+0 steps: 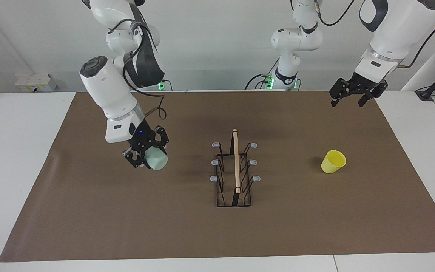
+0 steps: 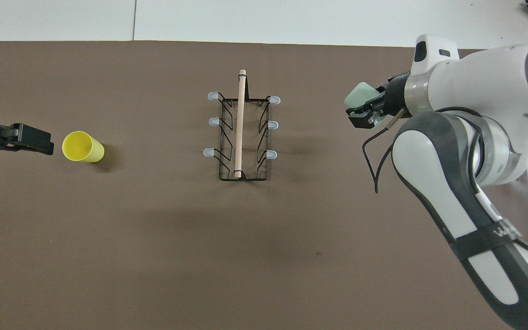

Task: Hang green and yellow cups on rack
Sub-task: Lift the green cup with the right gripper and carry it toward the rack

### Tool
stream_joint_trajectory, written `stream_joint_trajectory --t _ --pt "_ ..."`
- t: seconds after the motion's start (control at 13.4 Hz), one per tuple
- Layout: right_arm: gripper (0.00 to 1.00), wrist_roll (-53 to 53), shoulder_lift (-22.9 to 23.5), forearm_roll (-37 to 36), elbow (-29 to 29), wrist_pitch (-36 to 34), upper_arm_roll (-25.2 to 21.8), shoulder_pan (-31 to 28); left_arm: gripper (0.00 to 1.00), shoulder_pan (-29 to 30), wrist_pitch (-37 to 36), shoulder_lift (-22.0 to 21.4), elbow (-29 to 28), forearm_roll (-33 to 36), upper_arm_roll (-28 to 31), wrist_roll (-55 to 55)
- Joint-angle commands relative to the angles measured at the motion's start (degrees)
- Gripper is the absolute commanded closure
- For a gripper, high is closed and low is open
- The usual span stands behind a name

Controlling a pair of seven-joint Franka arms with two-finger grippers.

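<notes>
The right end effector (image 1: 147,156) was clamped on the green cup (image 1: 156,159), carrying it tipped on its side above the surface (image 1: 89,211), toward the right arm's end. I took the tilt to be on purpose: a cup has to go mouth-first over a prong, so lying sideways in the grip would suit the angled tips. Which way the mouth faced I could not make out for certain.

The rack (image 1: 234,173) stood in the middle of the surface, well apart from that end effector and off toward the left arm's side of it. All six prongs were bare, and the wooden rod ran along the top. The three prongs facing the green cup looked the natural choice.

The left end effector (image 1: 357,92) hung in the air with its fingers spread and nothing between them, waiting. The yellow cup (image 1: 333,161) sat on the surface, mouth up. In the overhead view it appeared just beside the left end effector's tips, though the facing view showed that end effector raised clear of it. I judged neither cup hung as yet.
</notes>
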Motion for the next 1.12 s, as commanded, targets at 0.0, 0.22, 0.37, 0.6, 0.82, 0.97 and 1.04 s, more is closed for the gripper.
stream_joint_trajectory --t 0.0,0.22,0.37,0.6,0.82,0.97,1.04 --pt "1.0 -6.54 -5.28 13.48 -5.39 3.06 0.43 -0.27 0.0 0.51 1.28 -0.03 -0.25 -0.62 0.34 -0.97" --pt "1.0 -14.96 -8.44 28.58 -9.08 7.79 0.51 0.17 0.0 0.95 4.42 3.84 1.07 -1.68 0.95 -0.97" --pt "1.0 -24.62 -9.5 41.68 -11.36 11.22 0.43 1.04 0.0 2.71 8.56 6.73 1.07 -1.68 0.96 -0.97" --pt "1.0 -40.79 -11.87 60.84 -15.14 14.13 0.43 1.75 0.07 5.16 16.91 9.99 0.37 -1.24 0.96 -0.97" --pt "1.0 -51.71 -14.25 76.94 -19.01 16.06 0.51 4.55 0.0 6.05 17.98 13.86 0.99 -2.2 1.04 -1.14" --pt "1.0 -59.87 -14.08 88.97 -19.64 19.22 0.43 8.5 0.0 8.68 18.94 16.31 1.16 -5.61 1.04 -3.5" --pt "1.0 -62.96 -13.64 92.33 -19.81 19.06 0.43 8.87 0.0 9.38 19.73 17.89 1.77 -6.59 1.04 -6.13"
